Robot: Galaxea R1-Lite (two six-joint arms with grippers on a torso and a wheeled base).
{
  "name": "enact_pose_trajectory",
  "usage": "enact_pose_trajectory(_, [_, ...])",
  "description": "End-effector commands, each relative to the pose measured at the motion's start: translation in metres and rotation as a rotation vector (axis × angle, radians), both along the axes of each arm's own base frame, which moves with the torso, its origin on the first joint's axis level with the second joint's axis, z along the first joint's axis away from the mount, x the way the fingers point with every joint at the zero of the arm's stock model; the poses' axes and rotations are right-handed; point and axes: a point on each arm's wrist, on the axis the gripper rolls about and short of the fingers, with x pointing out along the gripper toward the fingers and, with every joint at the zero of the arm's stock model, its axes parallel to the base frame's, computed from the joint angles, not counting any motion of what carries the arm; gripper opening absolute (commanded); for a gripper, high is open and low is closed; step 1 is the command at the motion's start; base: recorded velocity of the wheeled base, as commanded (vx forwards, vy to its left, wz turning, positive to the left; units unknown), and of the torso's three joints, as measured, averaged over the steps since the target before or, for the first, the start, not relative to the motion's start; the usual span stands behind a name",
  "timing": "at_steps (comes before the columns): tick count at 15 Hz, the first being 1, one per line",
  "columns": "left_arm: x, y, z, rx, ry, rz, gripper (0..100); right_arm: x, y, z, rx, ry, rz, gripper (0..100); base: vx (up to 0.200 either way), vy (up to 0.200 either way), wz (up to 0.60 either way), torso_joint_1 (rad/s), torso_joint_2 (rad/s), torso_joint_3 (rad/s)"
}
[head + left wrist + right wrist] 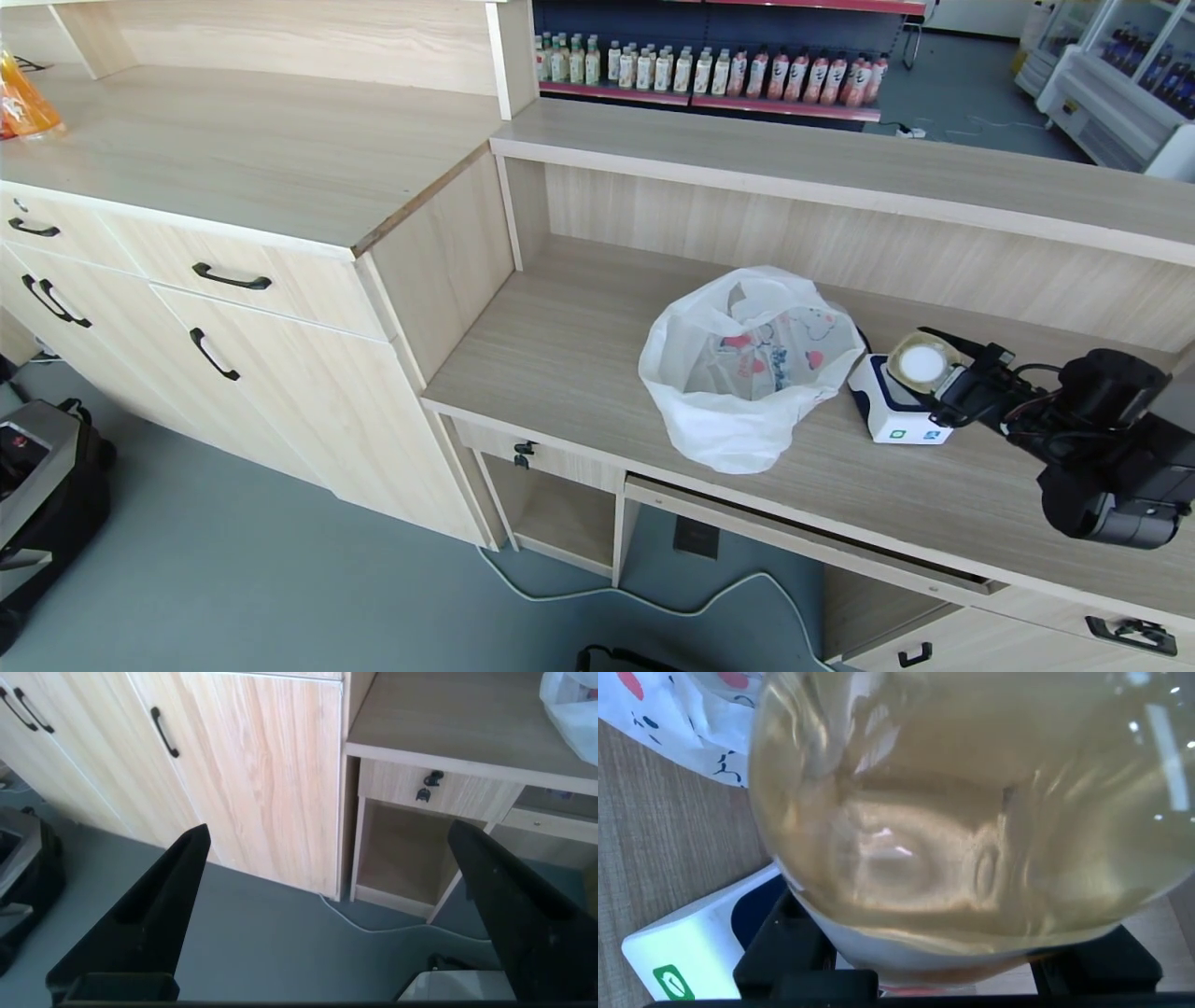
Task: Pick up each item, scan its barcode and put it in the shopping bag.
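My right gripper [945, 373] is clamped on a clear round container with pale tan contents [921, 364], just above the white box scanner [892, 420] and beside the white plastic shopping bag [747, 373]. I judge the container smooth, slippery and moderately heavy, best gripped mid-body. My left gripper [327, 915] hangs with its jaws spread.

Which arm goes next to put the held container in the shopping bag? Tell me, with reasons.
Right. The right gripper holds the container over the scanner, right beside the shopping bag. The left gripper is open, facing the floor by the cabinet, away from the counter.
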Motion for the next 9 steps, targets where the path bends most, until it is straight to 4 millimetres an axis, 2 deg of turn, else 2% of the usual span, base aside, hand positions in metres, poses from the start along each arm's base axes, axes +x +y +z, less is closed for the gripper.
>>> enact_pose_trajectory(1, [0.000, 0.000, 0.000, 0.000, -0.001, 0.000, 100, 0.001, 0.001, 0.006, -0.006, -0.022, 0.003, 0, 0.000, 0.000, 0.00, 0.000, 0.00, 0.000])
enact_pose_trajectory(4, [0.000, 0.000, 0.000, 0.000, -0.001, 0.000, 100, 0.003, 0.004, 0.008, -0.008, -0.031, 0.012, 0, 0.000, 0.000, 0.00, 0.000, 0.00, 0.000])
enact_pose_trajectory(6, [0.000, 0.000, 0.000, 0.000, -0.001, 0.000, 100, 0.000, 0.006, 0.018, 0.035, -0.027, 0.026, 0, 0.000, 0.000, 0.00, 0.000, 0.00, 0.000])
enact_pose_trajectory(7, [0.000, 0.000, 0.000, 0.000, -0.002, 0.000, 100, -0.013, 0.015, 0.040, 0.209, 0.036, 0.075, 0, 0.000, 0.000, 0.00, 0.000, 0.00, 0.000])
enact_pose_trajectory(8, [0.000, 0.000, 0.000, 0.000, -0.001, 0.000, 100, -0.025, 0.019, 0.057, 0.307, 0.065, 0.097, 0, 0.000, 0.000, 0.00, 0.000, 0.00, 0.000])
enact_pose_trajectory(9, [0.000, 0.000, 0.000, 0.000, -0.001, 0.000, 100, -0.052, 0.024, 0.095, 0.463, 0.073, 0.094, 0, 0.000, 0.000, 0.00, 0.000, 0.00, 0.000])
